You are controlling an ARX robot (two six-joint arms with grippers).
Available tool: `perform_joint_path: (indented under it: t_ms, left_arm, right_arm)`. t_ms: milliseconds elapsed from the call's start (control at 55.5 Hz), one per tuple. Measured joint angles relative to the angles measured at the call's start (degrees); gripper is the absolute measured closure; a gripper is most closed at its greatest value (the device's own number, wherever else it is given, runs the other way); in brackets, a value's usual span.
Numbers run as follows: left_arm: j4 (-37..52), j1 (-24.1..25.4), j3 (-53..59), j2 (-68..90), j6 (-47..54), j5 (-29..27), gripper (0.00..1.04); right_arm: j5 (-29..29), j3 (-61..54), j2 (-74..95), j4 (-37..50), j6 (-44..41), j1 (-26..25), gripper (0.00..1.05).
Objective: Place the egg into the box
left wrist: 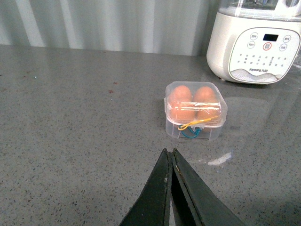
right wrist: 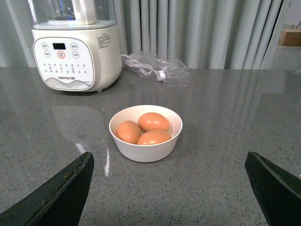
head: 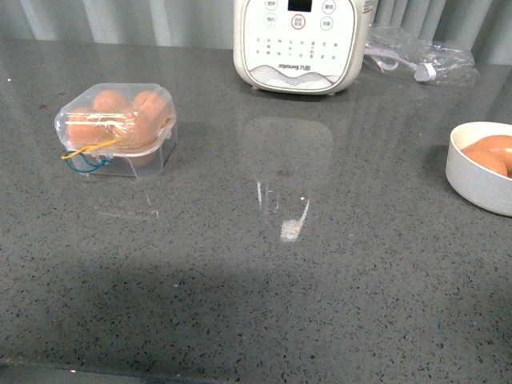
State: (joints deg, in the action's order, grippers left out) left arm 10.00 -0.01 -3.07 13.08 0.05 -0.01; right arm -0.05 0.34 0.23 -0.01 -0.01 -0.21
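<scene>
Left gripper point(left wrist: 170, 153): my fingers are pressed together, tips meeting, nothing between them, held above the counter just short of the box.
Right gripper point(right wrist: 169, 162): my fingers are spread wide, one at each side of the wrist view, empty, with the bowl sitting between and beyond them.
Box point(head: 116, 128): clear carton on the left part of the grey counter point(head: 256, 280), domed lid down, yellow and blue bands hanging at its front edge; in my left wrist view it shows at point(left wrist: 195, 110).
Eggs in box: orange-brown shapes show through the lid in all four cells in the left wrist view.
Bowl point(right wrist: 146, 148): round, white, on the right side of the counter, well apart from the box; cut by the frame edge in the front view.
Egg point(right wrist: 153, 121): one of three brown eggs lying together in the bowl, touching the other two.
Appliance point(head: 301, 44): cream machine with a button panel, at the back of the counter.
Plastic bag point(right wrist: 155, 68): clear, with a cable inside, just beside the appliance.
</scene>
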Motion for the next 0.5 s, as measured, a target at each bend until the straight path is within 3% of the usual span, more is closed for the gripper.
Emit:
perform_joint_path:
  t_ms: [180, 306, 504]
  left_arm:
    - [-1.4, 0.0, 0.9, -2.3, 0.0, 0.0, 1.01]
    - [-9.6, 0.0, 1.4, -10.4, -0.2, 0.0, 1.01]
    - [-9.9, 0.0, 1.4, -12.9, -0.1, 0.0, 1.01]
  right_arm:
    - [0.0, 0.0, 0.0, 0.0, 0.0, 0.0, 0.07]
    - [0.0, 0.0, 0.0, 0.0, 0.0, 0.0, 0.07]
    - [0.0, 0.0, 0.0, 0.0, 0.0, 0.0, 0.07]
